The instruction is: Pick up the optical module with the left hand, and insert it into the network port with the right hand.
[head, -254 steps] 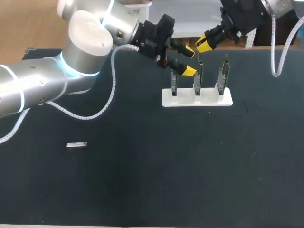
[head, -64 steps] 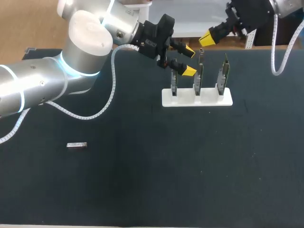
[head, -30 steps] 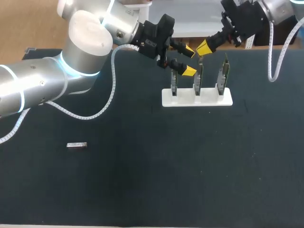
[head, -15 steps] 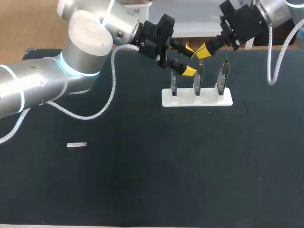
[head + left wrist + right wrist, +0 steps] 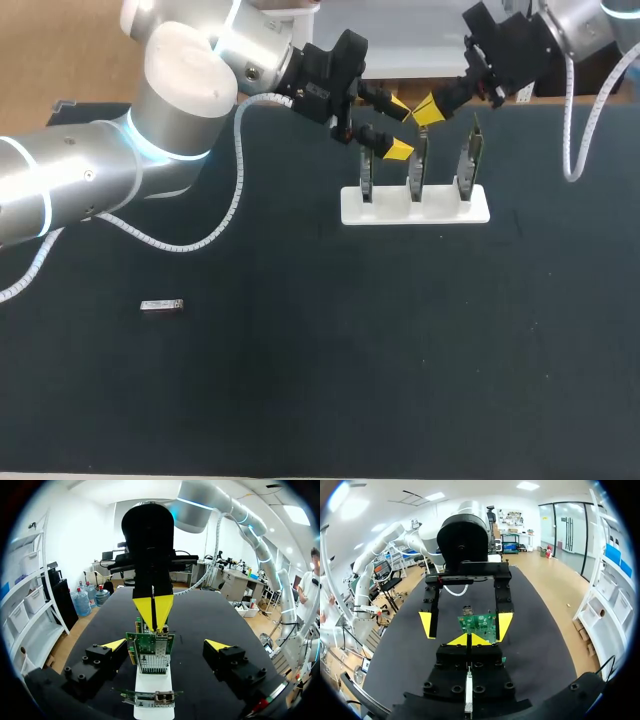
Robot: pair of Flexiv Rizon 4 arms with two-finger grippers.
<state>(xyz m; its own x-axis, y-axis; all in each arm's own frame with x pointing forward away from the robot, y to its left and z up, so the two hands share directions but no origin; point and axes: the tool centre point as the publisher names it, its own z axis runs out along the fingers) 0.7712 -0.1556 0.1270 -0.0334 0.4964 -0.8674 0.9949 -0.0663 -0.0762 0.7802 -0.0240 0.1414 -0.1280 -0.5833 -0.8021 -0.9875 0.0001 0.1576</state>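
The optical module [image 5: 161, 306], a small silver block, lies alone on the dark table [image 5: 330, 380] at the left, far from both grippers. A white stand [image 5: 415, 206] holds three upright green network cards. My left gripper [image 5: 398, 127] is open, its fingers straddling the middle card [image 5: 421, 160] without touching it. In the left wrist view that card [image 5: 150, 652] stands between the left gripper's [image 5: 165, 645] tips. My right gripper [image 5: 428, 110] is shut and empty, its tips just over the middle card's top edge. From the right wrist, the right gripper [image 5: 468, 640] points at the card [image 5: 479, 623].
The two outer cards [image 5: 366, 172] [image 5: 468, 160] flank the middle one on the stand. The left arm's white cable [image 5: 235, 205] trails over the table left of the stand. Dark tabletop spreads between the module and the stand.
The right gripper, now shut, has come down and slightly left, ending close above the middle card between the left fingers. The left arm and the module have stayed put.
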